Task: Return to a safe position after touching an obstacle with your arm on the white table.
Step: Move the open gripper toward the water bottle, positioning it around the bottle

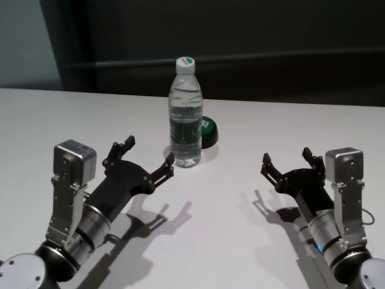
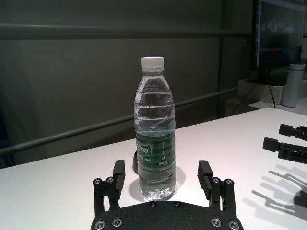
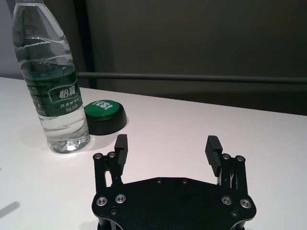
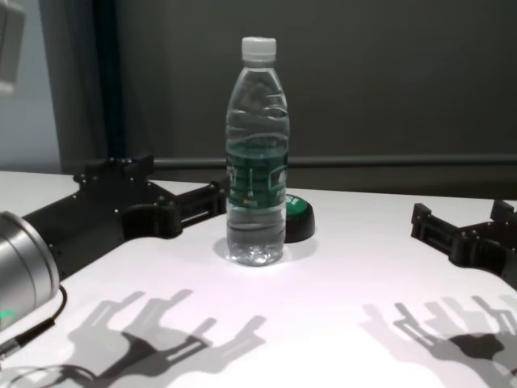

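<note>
The obstacle, a clear water bottle (image 1: 185,120) with a white cap and a dark green label, stands upright near the middle of the white table (image 1: 72,114). My left gripper (image 1: 149,152) is open and empty. It hovers low just in front and left of the bottle, with one fingertip (image 1: 169,159) close to the bottle's side. In the left wrist view the bottle (image 2: 154,139) stands just beyond the gap between the fingers. My right gripper (image 1: 286,156) is open and empty, well to the right of the bottle (image 3: 53,86).
A low black button with a green top (image 1: 207,129) sits right behind the bottle, touching or nearly touching its base; it also shows in the right wrist view (image 3: 104,115). A dark wall runs behind the table's far edge.
</note>
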